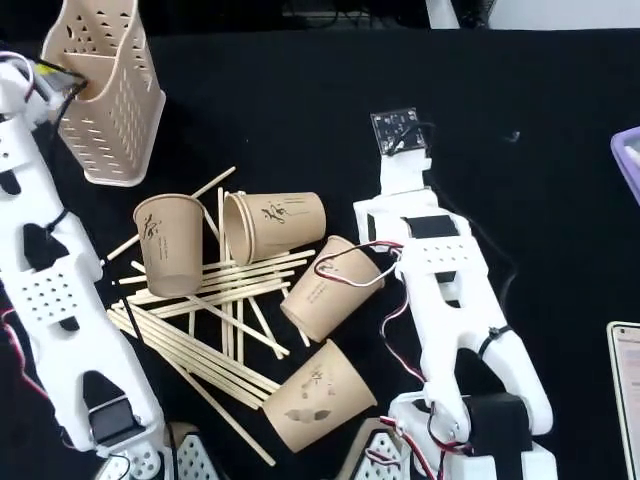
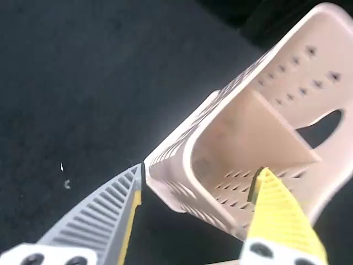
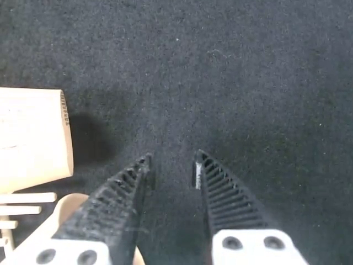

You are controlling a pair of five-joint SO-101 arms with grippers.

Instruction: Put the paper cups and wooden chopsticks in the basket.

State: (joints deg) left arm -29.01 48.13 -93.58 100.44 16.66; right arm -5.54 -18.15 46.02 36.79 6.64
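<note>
- Basket (image 1: 105, 95): beige perforated plastic, tall and narrow, open top, far left on the black table (image 1: 300, 80). No cup or chopstick seen inside.
- Paper cups: four, tan with dark print, clustered mid-table.
  - Leftmost cup (image 1: 168, 245): rim toward the far side, resting over the chopsticks.
  - Second cup (image 1: 278, 225): on its side, mouth facing left.
  - Third cup (image 1: 325, 295): tilted, mouth toward far right.
  - Nearest cup (image 1: 318, 398): on its side, base toward near left.
- Wooden chopsticks (image 1: 190, 352): many pale sticks, loose crossing pile under and between the cups.
</note>
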